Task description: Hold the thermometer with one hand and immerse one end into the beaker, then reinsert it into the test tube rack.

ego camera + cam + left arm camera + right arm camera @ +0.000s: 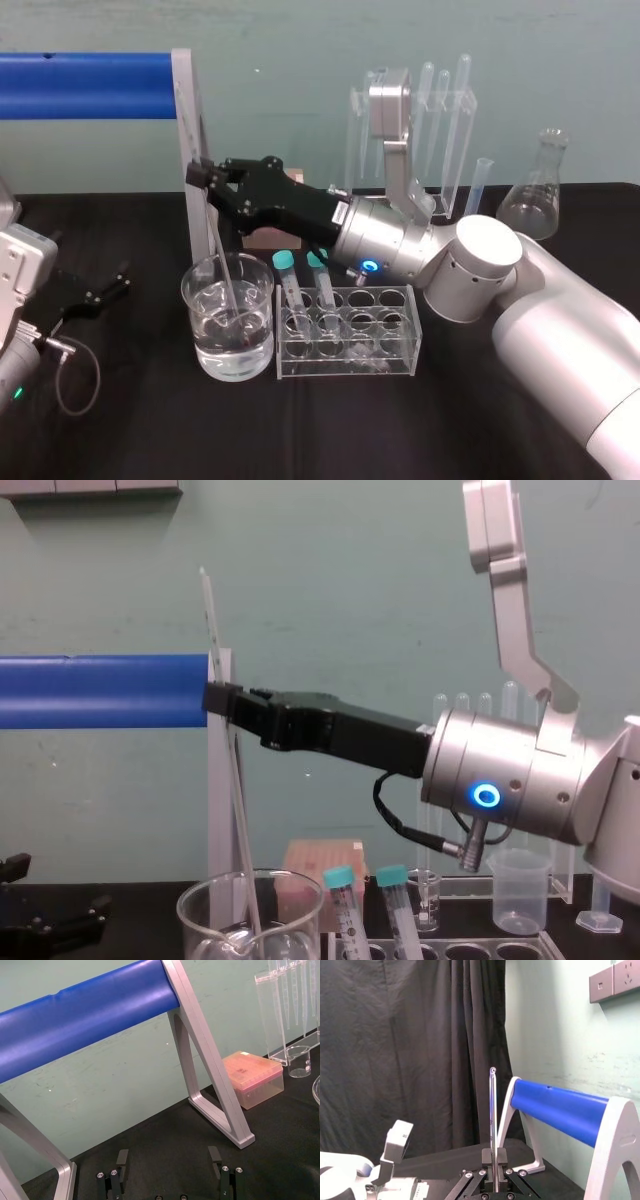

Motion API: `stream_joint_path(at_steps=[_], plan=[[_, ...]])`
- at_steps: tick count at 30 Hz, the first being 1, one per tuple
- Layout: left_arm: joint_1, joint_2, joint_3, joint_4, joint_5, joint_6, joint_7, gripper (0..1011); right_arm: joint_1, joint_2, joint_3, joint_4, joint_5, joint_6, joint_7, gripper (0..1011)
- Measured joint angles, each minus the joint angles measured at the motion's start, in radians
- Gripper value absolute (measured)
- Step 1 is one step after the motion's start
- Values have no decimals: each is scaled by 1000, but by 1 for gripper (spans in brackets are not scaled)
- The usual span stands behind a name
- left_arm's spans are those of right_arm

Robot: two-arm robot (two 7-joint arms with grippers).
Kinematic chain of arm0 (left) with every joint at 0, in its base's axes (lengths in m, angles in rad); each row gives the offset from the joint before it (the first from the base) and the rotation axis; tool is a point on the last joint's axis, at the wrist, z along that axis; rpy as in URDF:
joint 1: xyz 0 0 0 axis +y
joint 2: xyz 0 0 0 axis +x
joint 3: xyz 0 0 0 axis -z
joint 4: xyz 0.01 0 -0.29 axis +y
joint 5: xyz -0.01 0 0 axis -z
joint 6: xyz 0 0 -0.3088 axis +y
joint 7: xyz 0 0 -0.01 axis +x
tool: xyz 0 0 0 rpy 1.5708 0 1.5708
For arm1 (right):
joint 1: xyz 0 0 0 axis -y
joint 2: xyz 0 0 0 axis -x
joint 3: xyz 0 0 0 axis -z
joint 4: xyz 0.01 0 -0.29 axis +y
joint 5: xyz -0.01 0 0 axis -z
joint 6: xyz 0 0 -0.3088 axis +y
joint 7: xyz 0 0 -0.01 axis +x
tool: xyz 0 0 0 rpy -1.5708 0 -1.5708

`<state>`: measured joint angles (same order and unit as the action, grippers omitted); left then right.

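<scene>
My right gripper [207, 176] reaches left over the beaker [228, 316] and is shut on the thermometer [226, 275], a thin clear rod. The rod stands nearly upright, its lower end down in the beaker's water. In the chest view the thermometer [238, 810] runs from above the gripper [215, 700] into the beaker [250, 912]. The right wrist view shows the rod [493, 1110] pinched between the fingers [501, 1156]. The test tube rack [395, 340] stands just right of the beaker. My left gripper [167, 1165] rests open and holds nothing, low at the left [110, 285].
A blue roller [85, 85] on a grey frame [190, 130] stands behind the beaker. Two teal-capped tubes [290, 285] sit in the rack. A pipette stand [440, 120], a conical flask [535, 195], a pink box [255, 1077] and a small plastic beaker [518, 890] line the back.
</scene>
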<state>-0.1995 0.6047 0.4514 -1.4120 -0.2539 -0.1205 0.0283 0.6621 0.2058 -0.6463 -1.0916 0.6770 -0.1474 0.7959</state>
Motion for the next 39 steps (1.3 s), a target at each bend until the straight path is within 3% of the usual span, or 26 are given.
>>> stream_joint_path(at_steps=[39], plan=[[0,0,0,0,0,0,0,1008,-29,-9,26,-7,-39,13,1,55]])
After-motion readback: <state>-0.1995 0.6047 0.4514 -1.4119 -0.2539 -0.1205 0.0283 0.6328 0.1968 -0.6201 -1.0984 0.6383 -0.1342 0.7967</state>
